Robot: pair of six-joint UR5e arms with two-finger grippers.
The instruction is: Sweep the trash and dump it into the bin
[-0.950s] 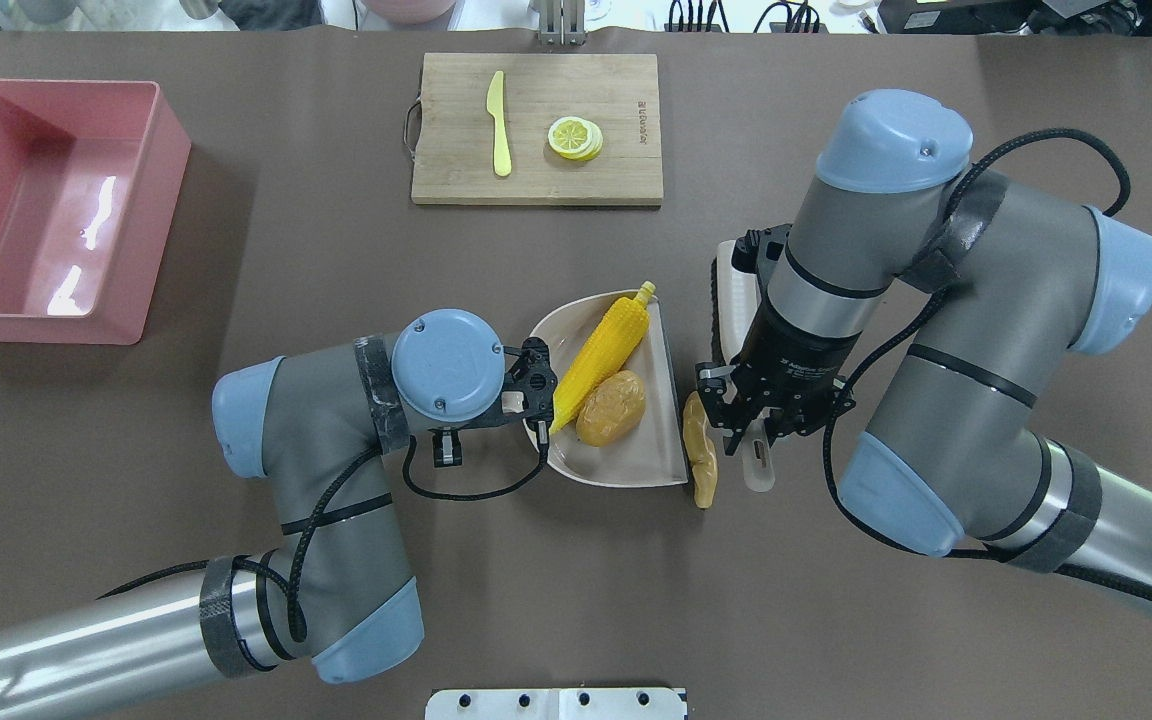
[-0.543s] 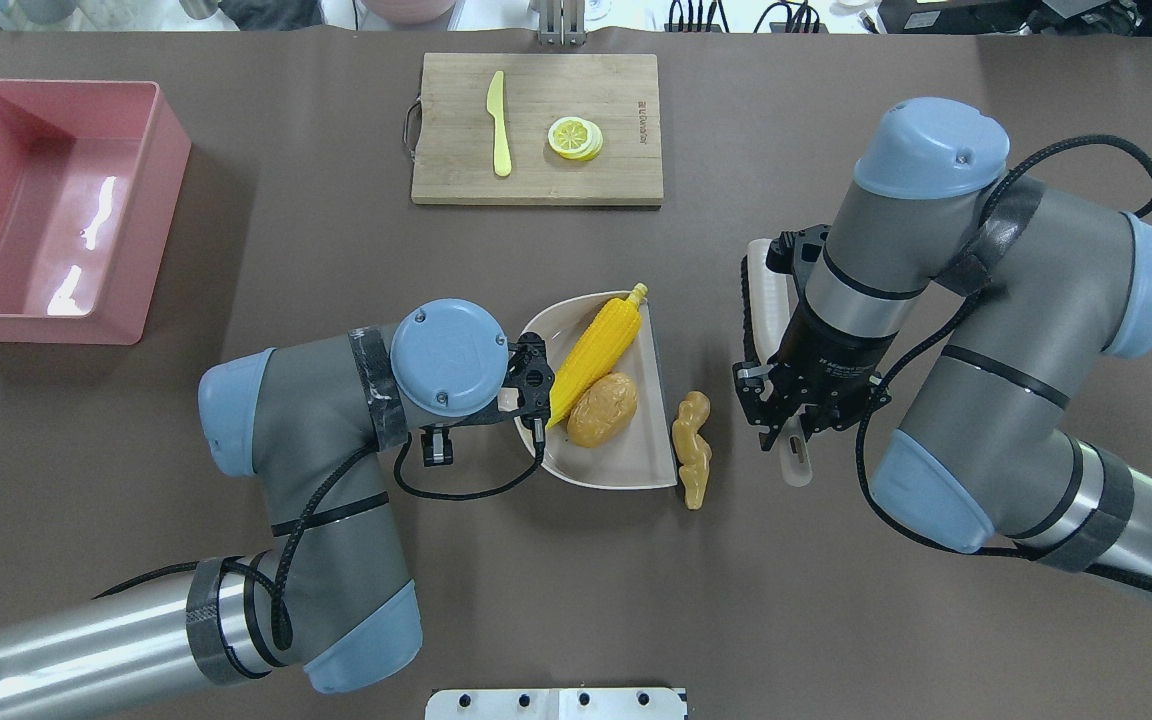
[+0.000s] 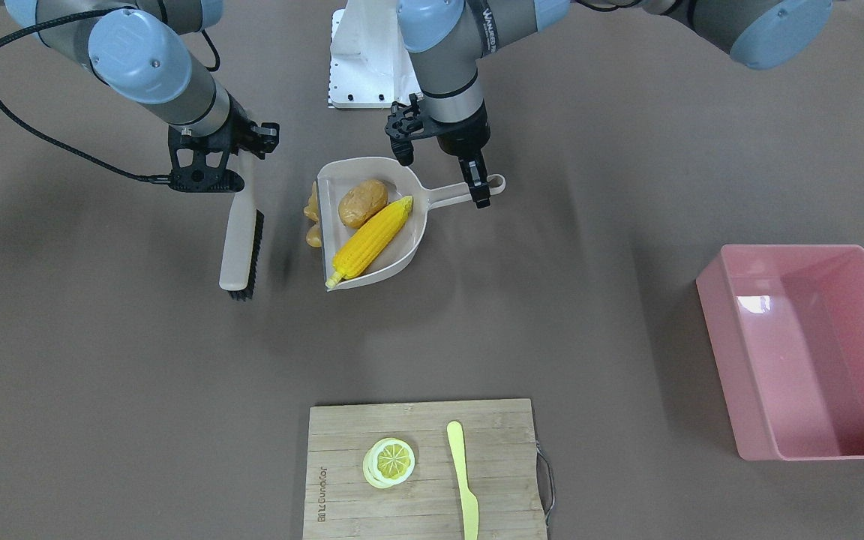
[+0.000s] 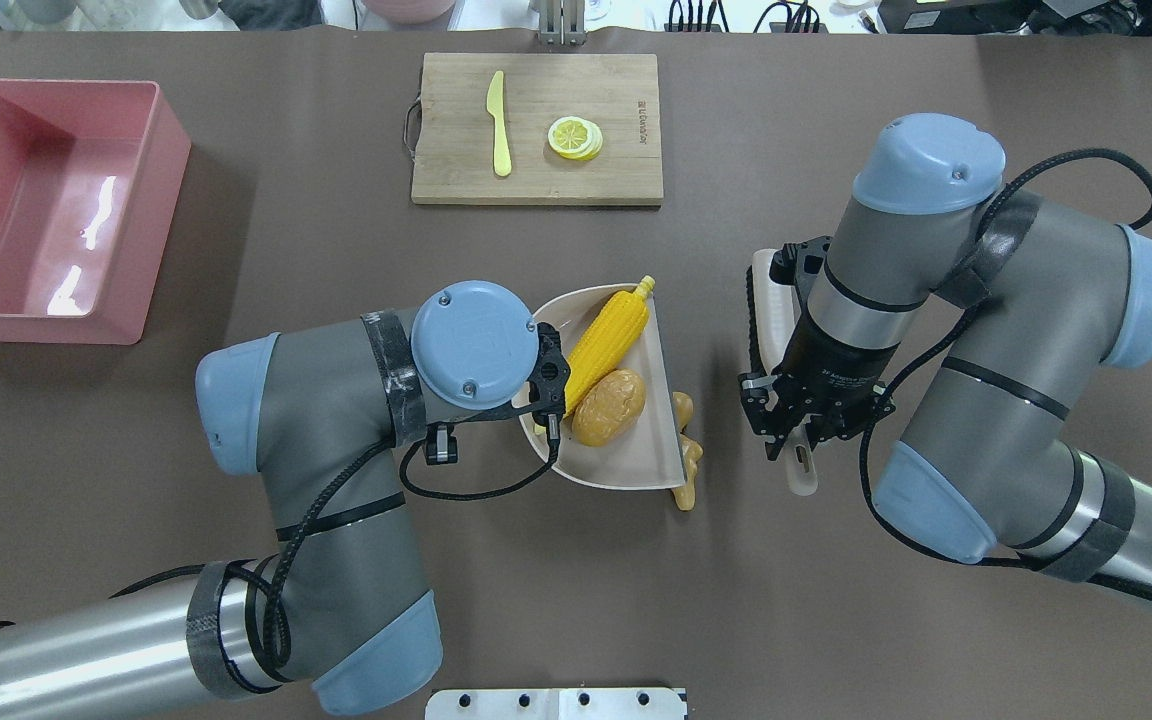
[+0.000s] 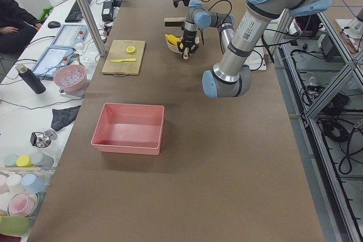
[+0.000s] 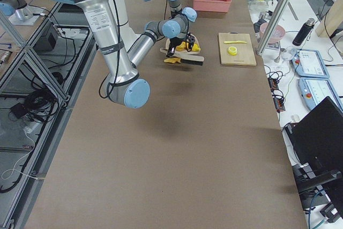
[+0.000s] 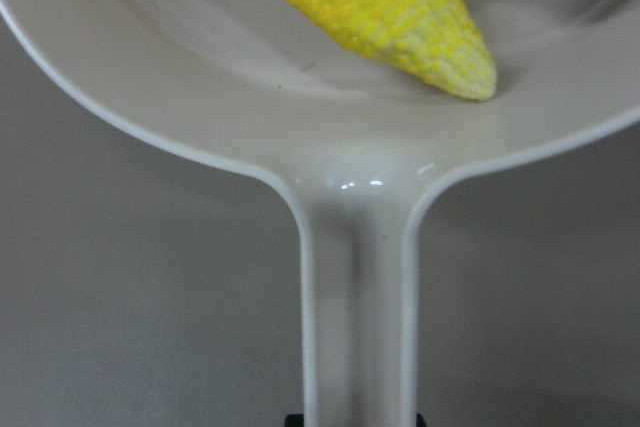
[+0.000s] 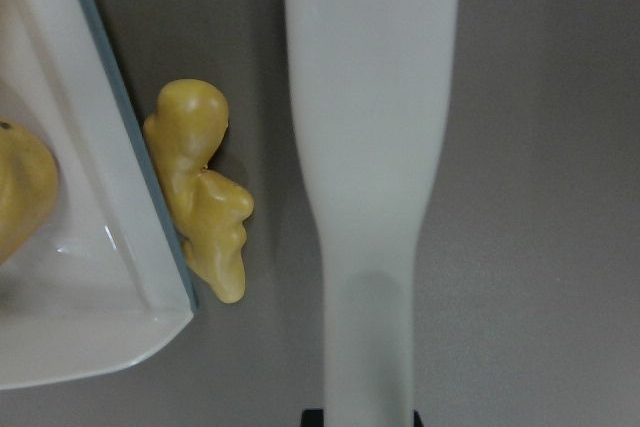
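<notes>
The beige dustpan (image 4: 636,455) holds a yellow corn cob (image 4: 611,340) and a brown potato (image 4: 609,408). My left gripper (image 4: 544,405) is shut on the dustpan's handle (image 7: 358,297). The tan ginger root (image 4: 686,462) lies on the table against the pan's open lip, partly hidden by it from above. In the right wrist view the ginger (image 8: 205,207) is just outside the lip. My right gripper (image 4: 788,445) is shut on the handle of a white brush (image 4: 764,300), a short way right of the ginger. The pink bin (image 4: 164,250) stands far left.
A wooden cutting board (image 4: 536,175) at the back centre carries a pale yellow knife (image 4: 499,125) and a lemon slice (image 4: 574,137). A white mounting plate (image 3: 361,67) sits at the robot's edge of the table. Bare brown table lies between dustpan and bin.
The right arm drew the brush away to the right of the ginger. The left arm then raised the dustpan by its handle, so its lip now meets the ginger.
</notes>
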